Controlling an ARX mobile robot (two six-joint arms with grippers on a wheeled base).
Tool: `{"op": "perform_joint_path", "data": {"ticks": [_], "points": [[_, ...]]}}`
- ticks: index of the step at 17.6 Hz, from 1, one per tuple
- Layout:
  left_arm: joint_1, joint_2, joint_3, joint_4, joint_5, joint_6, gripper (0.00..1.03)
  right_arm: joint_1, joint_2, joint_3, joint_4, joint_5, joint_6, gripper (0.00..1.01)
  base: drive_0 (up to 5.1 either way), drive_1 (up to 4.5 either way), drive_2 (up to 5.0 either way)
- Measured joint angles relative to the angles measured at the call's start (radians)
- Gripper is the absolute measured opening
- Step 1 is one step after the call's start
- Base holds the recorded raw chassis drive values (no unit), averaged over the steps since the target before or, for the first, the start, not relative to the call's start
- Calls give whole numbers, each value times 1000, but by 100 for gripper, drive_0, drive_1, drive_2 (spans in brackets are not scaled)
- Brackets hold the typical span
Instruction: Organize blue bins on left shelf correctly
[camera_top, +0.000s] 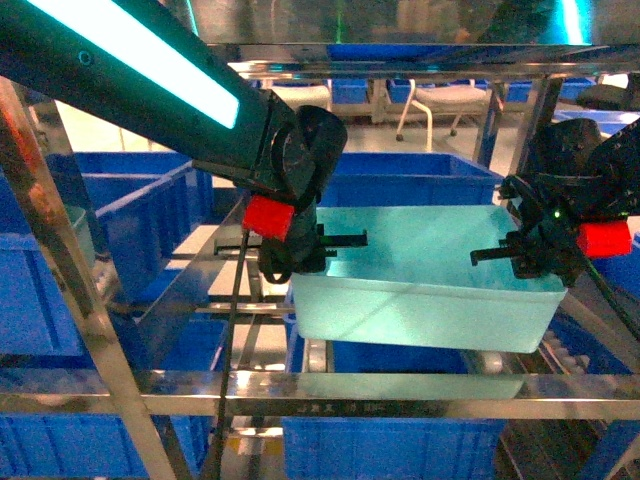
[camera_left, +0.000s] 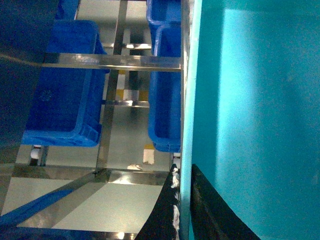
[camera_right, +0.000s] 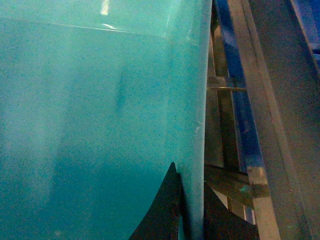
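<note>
We see a light turquoise tub (camera_top: 430, 285) of smooth, slightly translucent plastic with a soft sheen. The shelf (camera_top: 330, 390) is polished stainless steel, mirror-bright on its rails. The dark blue bins (camera_left: 65, 85) are opaque plastic with ribbed rims. Our grippers' fingers (camera_left: 212, 210) look like matt black plastic; red housings (camera_top: 268, 217) look glossy.
</note>
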Motion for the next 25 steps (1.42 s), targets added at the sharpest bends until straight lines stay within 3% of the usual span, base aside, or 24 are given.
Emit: {"op": "perform_joint_path", "data": {"ticks": [5,6,7,11,12,13,14,17,19,22,25], "points": [[5,1,0,-7,-25,5,2,0,14,15,-16,-40,-3,2,0,0,0],[6,1,0,-1,-46,2,9,1,15,16,-21,-51,-7,4,0,0,0],[6,1,0,16,-76,-14,21,11,14,18,-31,-50,-24,14,0,0,0],[3,1,13,19,-66,-33,63,47,18,18,-29,-68,-53,57,0,0,0],[-17,1,18,29,-42,-48,87,57,18,18,-25,-97,-61,81,0,0,0],[-26,1,19,28,-40,-49,97,63,18,19,-24,-105,-64,93,0,0,0],[-38,1,19,28,-35,-49,99,68,18,19,-25,-105,-64,100,0,0,0],[-35,0,13,49,-33,-55,98,73,14,9,4,-100,-67,98,0,0,0],[-32,-64,-93,111,-38,-63,98,74,-40,-72,89,-79,-79,98,0,0,0],[-35,-230,-249,168,-45,-101,98,74,-142,-189,262,-33,-137,98,0,0,0],[-26,-314,-397,202,-45,-121,98,83,-198,-321,288,-35,-144,98,0,0,0]]}}
